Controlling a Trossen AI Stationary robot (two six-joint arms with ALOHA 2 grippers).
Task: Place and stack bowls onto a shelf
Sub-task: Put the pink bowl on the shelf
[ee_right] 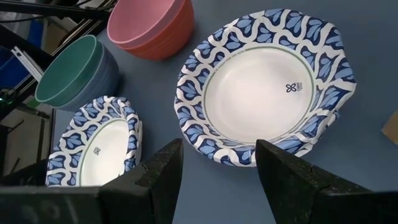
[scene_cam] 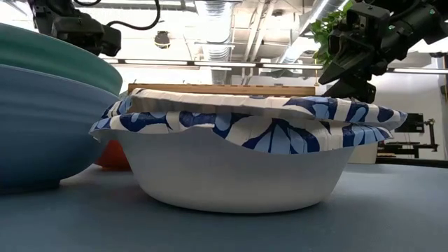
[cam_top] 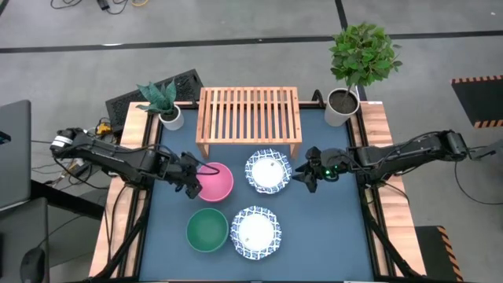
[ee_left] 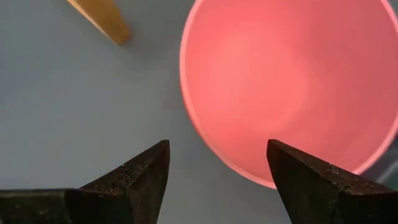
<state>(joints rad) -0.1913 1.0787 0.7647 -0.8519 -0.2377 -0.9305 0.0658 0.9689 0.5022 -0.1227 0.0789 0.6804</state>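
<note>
Blue table (cam_top: 338, 228) (bowls (cam_top: 209, 230), shelf (cam_top: 249, 115))

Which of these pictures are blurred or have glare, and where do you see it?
Low view: the teal bowl stands very near and blurred, and ceiling lights glare behind the shelf. Left wrist view: the pink bowl looks soft with a bright washed rim. Right wrist view: the patterned bowl is sharp. High view: even light, soft shadows.

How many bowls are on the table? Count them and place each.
More than 4, in four stacks: pink on red and a patterned stack before the shelf; teal on blue and second patterned stack nearer the front edge.
</note>
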